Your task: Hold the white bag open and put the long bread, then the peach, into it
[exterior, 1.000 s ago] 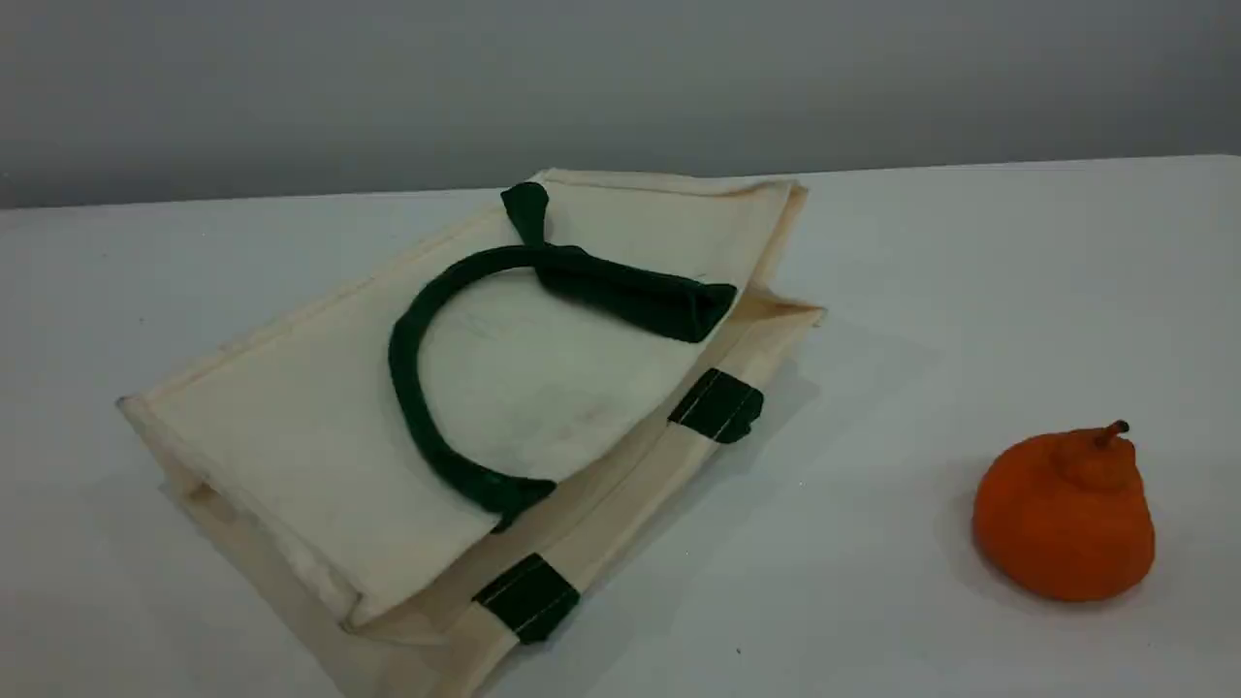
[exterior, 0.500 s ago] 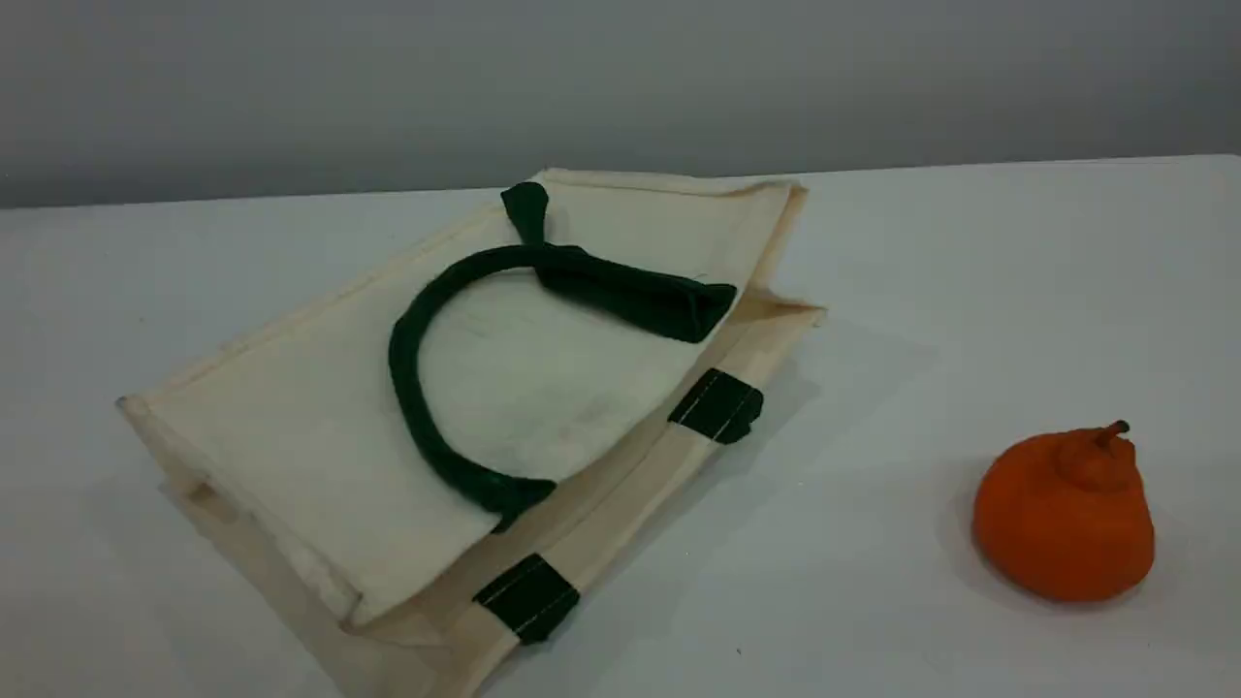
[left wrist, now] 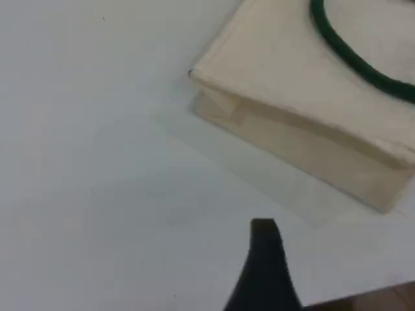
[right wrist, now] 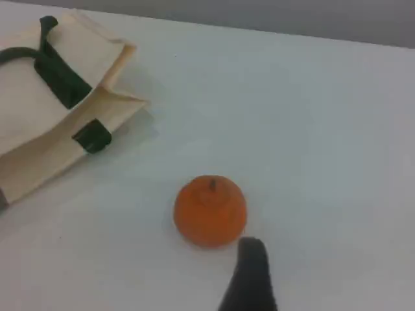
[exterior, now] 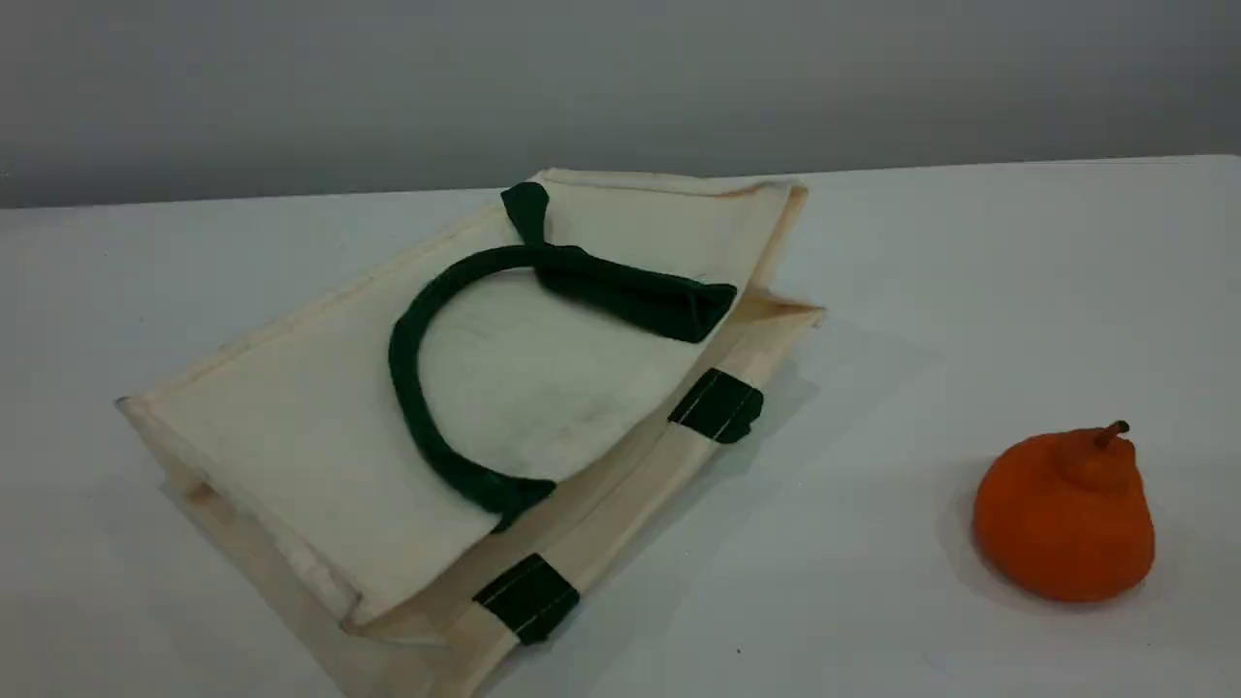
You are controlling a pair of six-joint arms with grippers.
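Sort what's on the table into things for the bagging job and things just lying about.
For the job: the white bag, lying on its side, green handle on top. Long bread: not in view.

Also for the job: the peach, the orange pear-shaped fruit, alone on the table, apart from the bag. Just lying about: nothing.

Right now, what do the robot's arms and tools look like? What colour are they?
Only the very tips show. The left tool's fingertip is a slim black prong, slightly curved, with a squared-off end. The right tool's fingertip is dark grey to black with a rounded end. No arms, cables or markings are in view.
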